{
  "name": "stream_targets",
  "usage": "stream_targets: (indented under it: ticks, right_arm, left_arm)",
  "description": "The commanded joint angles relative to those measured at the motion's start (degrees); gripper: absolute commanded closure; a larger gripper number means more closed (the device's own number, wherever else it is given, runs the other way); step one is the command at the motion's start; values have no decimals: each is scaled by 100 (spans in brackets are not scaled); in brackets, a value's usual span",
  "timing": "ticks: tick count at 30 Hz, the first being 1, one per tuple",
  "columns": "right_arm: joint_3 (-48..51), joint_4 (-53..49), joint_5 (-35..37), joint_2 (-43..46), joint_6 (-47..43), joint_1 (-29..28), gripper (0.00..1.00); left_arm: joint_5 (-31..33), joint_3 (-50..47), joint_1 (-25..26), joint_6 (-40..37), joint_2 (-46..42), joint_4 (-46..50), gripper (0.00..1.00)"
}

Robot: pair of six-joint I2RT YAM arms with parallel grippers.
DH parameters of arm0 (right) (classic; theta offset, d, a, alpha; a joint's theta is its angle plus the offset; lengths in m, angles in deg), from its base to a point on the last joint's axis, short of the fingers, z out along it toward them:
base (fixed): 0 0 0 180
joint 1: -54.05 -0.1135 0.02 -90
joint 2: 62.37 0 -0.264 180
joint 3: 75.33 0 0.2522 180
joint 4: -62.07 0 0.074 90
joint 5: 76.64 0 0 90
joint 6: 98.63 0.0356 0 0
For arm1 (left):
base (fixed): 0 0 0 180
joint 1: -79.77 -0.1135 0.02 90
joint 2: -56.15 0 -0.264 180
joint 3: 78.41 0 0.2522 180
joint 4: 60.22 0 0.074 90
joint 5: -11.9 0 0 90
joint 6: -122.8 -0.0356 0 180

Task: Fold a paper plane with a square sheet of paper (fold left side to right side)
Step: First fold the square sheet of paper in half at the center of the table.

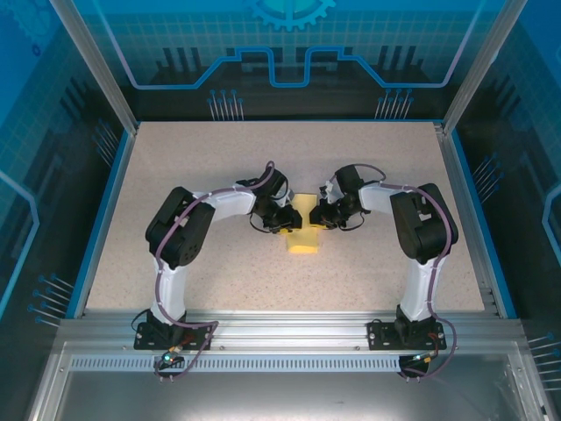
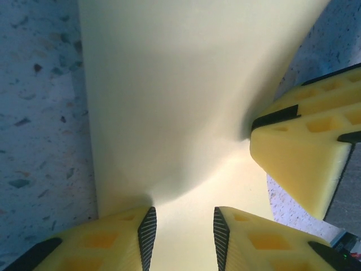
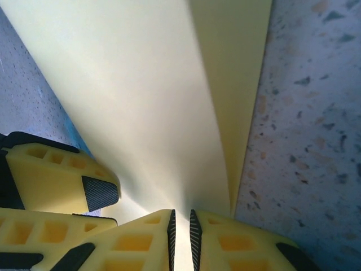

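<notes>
The sheet of paper [image 1: 305, 241] lies near the middle of the worktop [image 1: 219, 167], and from above it looks doubled into a narrower strip. It is thin, very light and limp. It bows under its own weight, keeps a crease wherever it is pinched hard, and will likely slide on the smooth worktop if pushed from one side alone. An edge or corner is the best place to take hold, with the rest pinned flat.

The right gripper [image 3: 181, 226] has its fingers almost together, leaving a thin slit between the pads. The raised paper runs beneath that slit, so I judge it a press on the sheet, not a pinch. The left gripper [image 2: 183, 234] stands partly open. Its pads sit either side of the paper with a clear gap, so it does not seem to clamp anything.

The overhead view gives the sheet's place on the worktop, but the wrists cover the contact there. The right wrist view shows one layer lifted off the flat one. The left wrist view shows the paper's curve and a finger of the other gripper against it.
</notes>
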Motion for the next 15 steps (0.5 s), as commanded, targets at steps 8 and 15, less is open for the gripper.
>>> stream_targets:
  ticks: [8,15]
  right_arm:
    - [53,-469,471,-374,-181,-94,81]
    - [38,-475,448,-364,-181,-99,81]
  left_arm:
    - [-58,-724,-254,-134,-871,176,58]
    - [-734,-255,-262,97,-581,-388,59]
